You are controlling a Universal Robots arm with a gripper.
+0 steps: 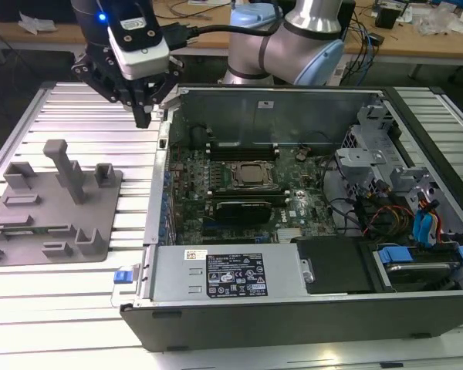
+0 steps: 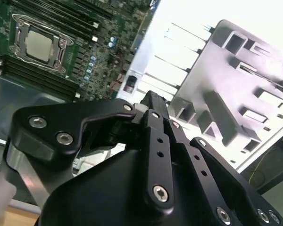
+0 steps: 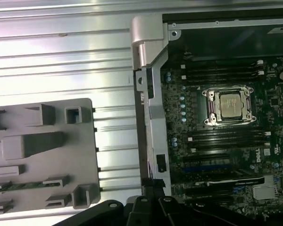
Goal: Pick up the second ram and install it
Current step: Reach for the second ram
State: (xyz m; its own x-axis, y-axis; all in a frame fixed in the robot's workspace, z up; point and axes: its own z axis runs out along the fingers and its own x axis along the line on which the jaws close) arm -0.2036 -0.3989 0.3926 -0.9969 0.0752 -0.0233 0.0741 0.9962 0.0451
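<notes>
Finds open computer case [image 1: 293,320] on ribbed surface [image 1: 69,308], with grey holder tray [image 1: 50,212] just beside it. Places hand [image 1: 144,117] over the case edge nearest the tray, closed narrow, gripping nothing. Locates second ram [image 3: 19,186], a thin green strip, lying in a tray slot: judged not yet picked up, install outstanding. Notes sticker [image 1: 235,279] on case housing; print not read out.

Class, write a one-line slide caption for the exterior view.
Black robot claw hovering by the side wall of the open dark metal computer case, near the grey plastic fixture tray.
</notes>
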